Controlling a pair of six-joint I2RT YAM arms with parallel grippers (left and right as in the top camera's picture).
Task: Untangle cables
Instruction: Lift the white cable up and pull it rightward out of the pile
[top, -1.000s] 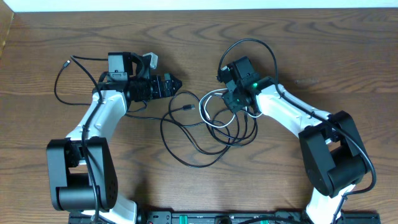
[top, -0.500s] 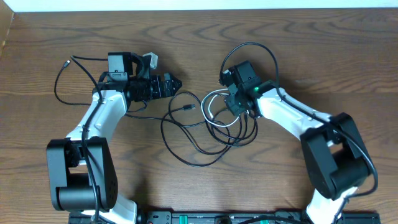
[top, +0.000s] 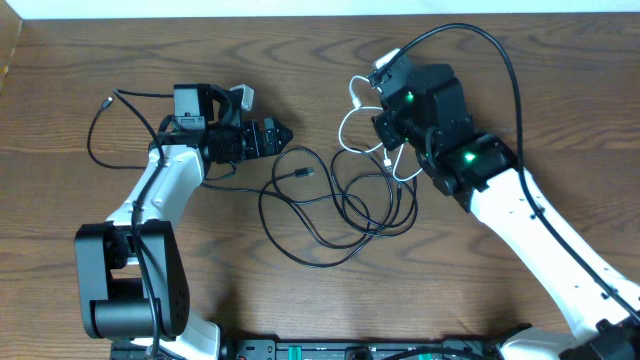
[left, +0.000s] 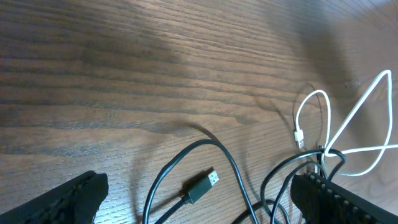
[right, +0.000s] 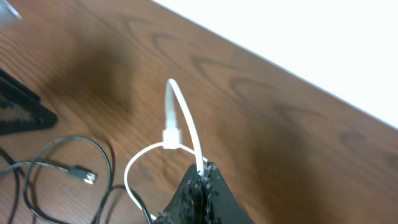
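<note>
Several black cables (top: 330, 210) lie in tangled loops on the wooden table, between the two arms. My right gripper (top: 384, 135) is lifted above the tangle's right side and shut on the white cable (top: 347, 122). In the right wrist view the white cable (right: 180, 118) rises in a loop out of the closed fingertips (right: 202, 174). My left gripper (top: 283, 137) stands open at the tangle's left edge and holds nothing. In the left wrist view a black USB plug (left: 202, 185) lies between its wide-apart fingers (left: 62, 199), with the white cable (left: 367, 124) raised at the right.
One more black cable (top: 100, 130) curves on the table behind my left arm, at the far left. The table's far edge (top: 320, 14) meets a white surface. A black plug (right: 84, 174) lies left of my right gripper.
My right gripper closed on the white cable and rose almost straight up, drawing its loop away from the black tangle. My left arm has not moved.
</note>
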